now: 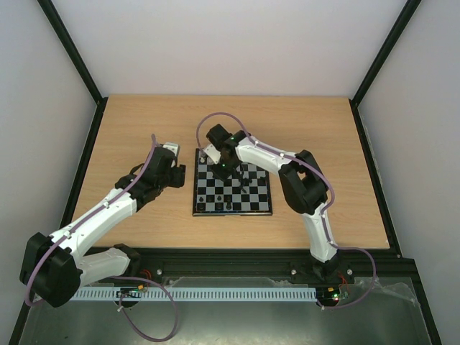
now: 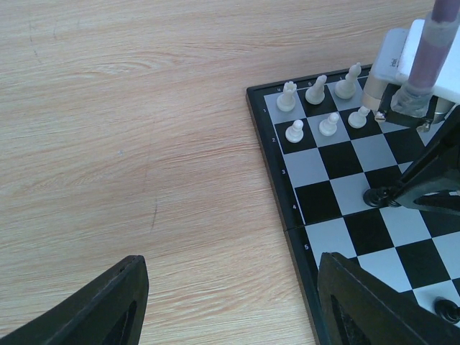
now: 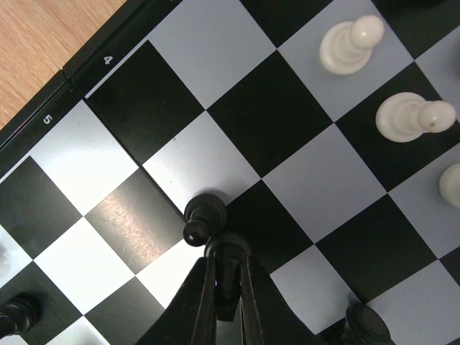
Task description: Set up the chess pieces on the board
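The board (image 1: 232,213) lies at mid table with black and pale squares. My right gripper (image 1: 231,171) reaches over it from the right and is shut on a black chess piece (image 3: 228,251), whose base sits right beside a standing black pawn (image 3: 203,215). Whether the held piece touches the board I cannot tell. White pieces (image 2: 316,91) stand in two rows at the board's far left corner; three white pieces (image 3: 350,47) show in the right wrist view. My left gripper (image 2: 230,287) is open and empty over bare wood just left of the board's rim (image 2: 277,165).
Other black pieces stand on the board's near part (image 3: 18,310) (image 3: 363,323). The right arm's wrist and cable (image 2: 420,65) hang over the white rows. Black frame rails edge the table (image 1: 86,158).
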{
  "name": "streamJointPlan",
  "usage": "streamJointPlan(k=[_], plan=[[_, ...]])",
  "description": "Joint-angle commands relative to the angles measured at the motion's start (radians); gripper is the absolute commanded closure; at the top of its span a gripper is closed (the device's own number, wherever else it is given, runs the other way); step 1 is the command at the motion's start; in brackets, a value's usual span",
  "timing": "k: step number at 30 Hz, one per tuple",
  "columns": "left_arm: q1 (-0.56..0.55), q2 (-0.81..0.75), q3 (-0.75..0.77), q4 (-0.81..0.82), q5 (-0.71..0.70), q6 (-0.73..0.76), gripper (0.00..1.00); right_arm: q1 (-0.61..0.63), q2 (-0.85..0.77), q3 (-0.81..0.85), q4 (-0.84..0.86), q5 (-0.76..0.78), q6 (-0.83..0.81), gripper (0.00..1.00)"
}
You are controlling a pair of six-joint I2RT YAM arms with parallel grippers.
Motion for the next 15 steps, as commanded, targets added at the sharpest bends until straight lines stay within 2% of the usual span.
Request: streamJointPlan(k=[1, 9, 15], plan=[[0.005, -0.005, -0.003, -0.007, -0.006, -0.004, 0.32, -0.005, 0.012, 0.02, -0.041, 0.0, 0.008, 0.95], [0.006, -0.004, -0.002, -0.007, -0.006, -0.001, 0.32, -0.007, -0.125, -0.091, -0.02, 0.013, -0.009, 0.99], [0.005, -0.004, 0.0, -0.007, -0.008, -0.006, 0.32, -0.003, -0.245, -0.194, -0.022, -0.081, -0.05, 0.99]])
